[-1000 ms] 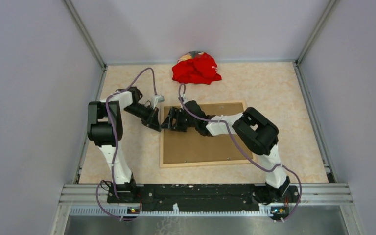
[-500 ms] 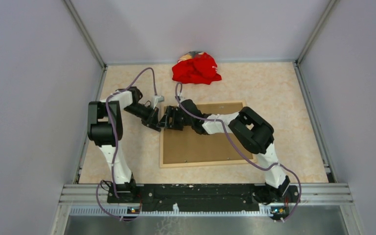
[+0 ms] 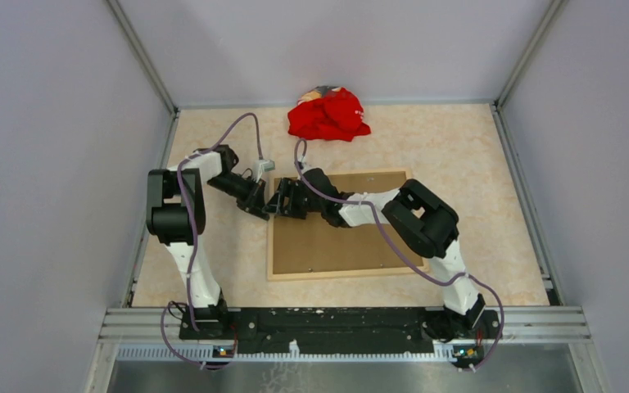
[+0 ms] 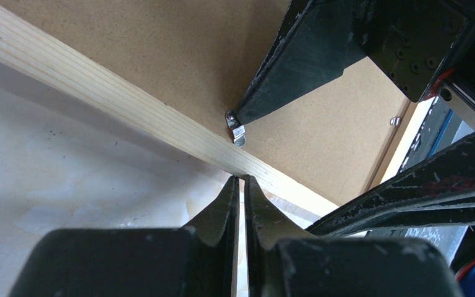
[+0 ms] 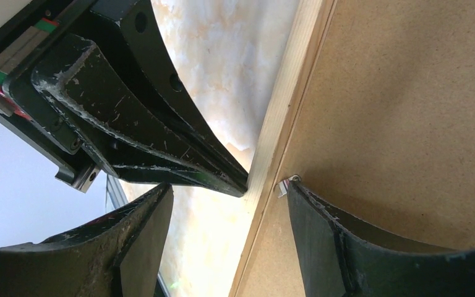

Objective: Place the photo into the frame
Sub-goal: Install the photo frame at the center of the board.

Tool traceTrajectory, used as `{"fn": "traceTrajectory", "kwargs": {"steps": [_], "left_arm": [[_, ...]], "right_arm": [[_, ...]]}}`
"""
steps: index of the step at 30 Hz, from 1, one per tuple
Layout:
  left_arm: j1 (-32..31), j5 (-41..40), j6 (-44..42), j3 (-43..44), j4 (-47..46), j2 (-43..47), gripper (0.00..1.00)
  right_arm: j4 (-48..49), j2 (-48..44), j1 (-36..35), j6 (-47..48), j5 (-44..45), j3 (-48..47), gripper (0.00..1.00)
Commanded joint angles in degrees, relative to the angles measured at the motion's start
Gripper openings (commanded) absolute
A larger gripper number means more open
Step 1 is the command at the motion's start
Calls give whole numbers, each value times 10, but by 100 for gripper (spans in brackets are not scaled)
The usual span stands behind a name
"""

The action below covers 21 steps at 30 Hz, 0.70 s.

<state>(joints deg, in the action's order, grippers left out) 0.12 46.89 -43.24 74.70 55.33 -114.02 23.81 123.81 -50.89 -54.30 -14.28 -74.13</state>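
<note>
- Beige marbled table [image 3: 475,164], closed in by plain grey walls on three sides; a grey metal mounting rail [image 3: 344,321] runs along its near edge and carries both arm bases.
- The thin light-wood rectangular picture frame [image 3: 328,274] lies flat on the table centre, just beyond the rail, long sides running left to right.
- A plain brown backing board [image 3: 336,241] sits inside the frame, uppermost. Whatever lies under the board is hidden.
- The right arm reaches across the board from the right. The right claw [image 3: 282,202] is at the frame's left rail, near the far left corner.
- Right claw state: wide, holding nothing. In the right wrist view it straddles the left rail, one finger [image 5: 321,241] over the board and the other over bare table outside the frame.
- A small silver metal retaining tab [image 4: 237,130] sits at the seam of board and rail. The tip of the right claw's inner finger is touching or just beside it; which cannot be told.
- The left claw [image 3: 264,212] comes in from the left, its tips at the outer edge of the same rail, opposite the tab.
- Left claw state: narrow, a mere slit between the jaws, nothing seen between them.
- A crumpled red cloth [image 3: 328,115] lies against the far wall, well apart from the frame.
</note>
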Motion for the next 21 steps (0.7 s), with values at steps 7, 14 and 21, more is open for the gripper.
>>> {"fn": "traceTrajectory", "kwargs": {"steps": [7,14,21], "left_arm": [[-5,-17,-26,4,-24,-15,10],[-6,-15,-26,4,-24,-17,10],[-5,-15,-27,1,-24,-15,10]], "right_arm": [[-48,-24,-20,3,14,14,69],[-47,-40,-21,-1,22,35,69],[-50,-25,-24,-2,22,10,69]]}}
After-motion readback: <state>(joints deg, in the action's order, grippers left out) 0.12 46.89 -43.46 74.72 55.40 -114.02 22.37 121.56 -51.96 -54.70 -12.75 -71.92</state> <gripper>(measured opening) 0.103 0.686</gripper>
